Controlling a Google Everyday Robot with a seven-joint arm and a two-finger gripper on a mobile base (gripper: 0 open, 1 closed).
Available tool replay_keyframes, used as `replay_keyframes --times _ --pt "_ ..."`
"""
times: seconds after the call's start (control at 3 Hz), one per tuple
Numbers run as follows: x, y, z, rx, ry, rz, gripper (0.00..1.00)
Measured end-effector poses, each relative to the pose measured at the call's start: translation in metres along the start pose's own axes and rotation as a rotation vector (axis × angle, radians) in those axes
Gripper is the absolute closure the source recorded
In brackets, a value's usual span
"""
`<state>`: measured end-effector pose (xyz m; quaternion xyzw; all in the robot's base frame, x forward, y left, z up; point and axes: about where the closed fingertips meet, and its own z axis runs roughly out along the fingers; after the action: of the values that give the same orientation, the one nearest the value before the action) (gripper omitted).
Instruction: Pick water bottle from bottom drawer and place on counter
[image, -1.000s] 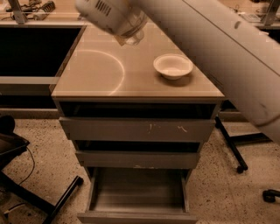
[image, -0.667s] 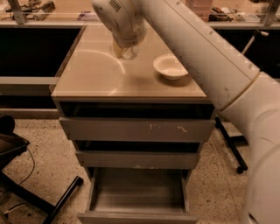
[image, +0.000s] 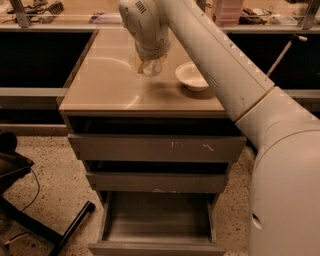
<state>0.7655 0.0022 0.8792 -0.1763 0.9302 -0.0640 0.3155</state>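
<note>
Water bottle (image: 148, 66) is out of the bottom drawer (image: 157, 220), in the opening gripper (image: 146, 62) over the counter (image: 100, 85), at 9 o'clock from the bowl (image: 192, 77); the release is under way.

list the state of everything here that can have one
gripper: above the counter, opening around the water bottle
water bottle: upright, out of the drawer; cannot tell if it touches the counter
bottom drawer: pulled wide open, nothing visible inside
middle drawer: pulled out a little
top drawer: pulled out a little
bowl: upright on the counter, apart from the bottle
</note>
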Motion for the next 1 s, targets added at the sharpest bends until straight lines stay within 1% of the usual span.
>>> replay_keyframes --times 1.0 --pt "0.0001 0.0001 0.0001 0.0 0.0 0.0 0.14"
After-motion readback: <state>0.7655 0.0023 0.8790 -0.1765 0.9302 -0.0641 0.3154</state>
